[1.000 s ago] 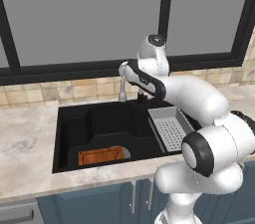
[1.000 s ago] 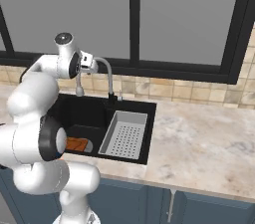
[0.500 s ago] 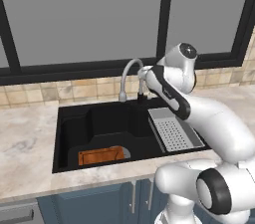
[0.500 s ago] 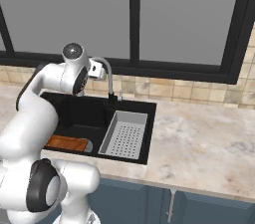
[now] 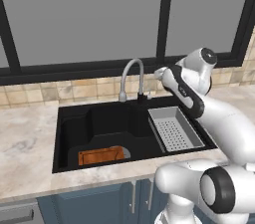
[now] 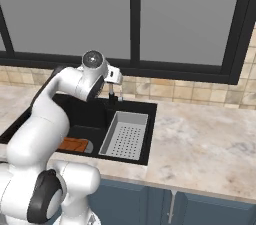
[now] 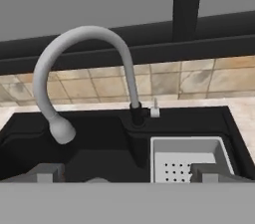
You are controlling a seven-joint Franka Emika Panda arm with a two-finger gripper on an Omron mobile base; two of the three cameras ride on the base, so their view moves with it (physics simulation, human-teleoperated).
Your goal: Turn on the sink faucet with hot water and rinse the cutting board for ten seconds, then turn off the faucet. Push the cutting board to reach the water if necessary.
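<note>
- Left base view: sink faucet (image 5: 132, 77) at the sink's (image 5: 69, 123) back rim; cutting board (image 5: 101, 156) front-left inside.
- Right base view: grey tray (image 6: 125, 134) right of board.
- Hand view: fingers (image 7: 48, 172) spread open, empty, faucet ahead between them.

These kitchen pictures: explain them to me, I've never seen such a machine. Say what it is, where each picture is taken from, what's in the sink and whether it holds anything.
The white machine is a robot arm on a base that can drive, in a computer-drawn kitchen. Two pictures come from cameras on that base, behind the arm to its left and right; the third comes from a camera on its hand, looking along the pincer, whose two grey fingertips rise at the bottom.

It faces a black sink set in a marble counter below a window. A curved grey faucet stands at the back with a small handle at its base. A grey perforated tray sits on the right side, and an orange-brown cutting board lies on the basin floor. No water runs. The pincer is open and holds nothing.
</note>
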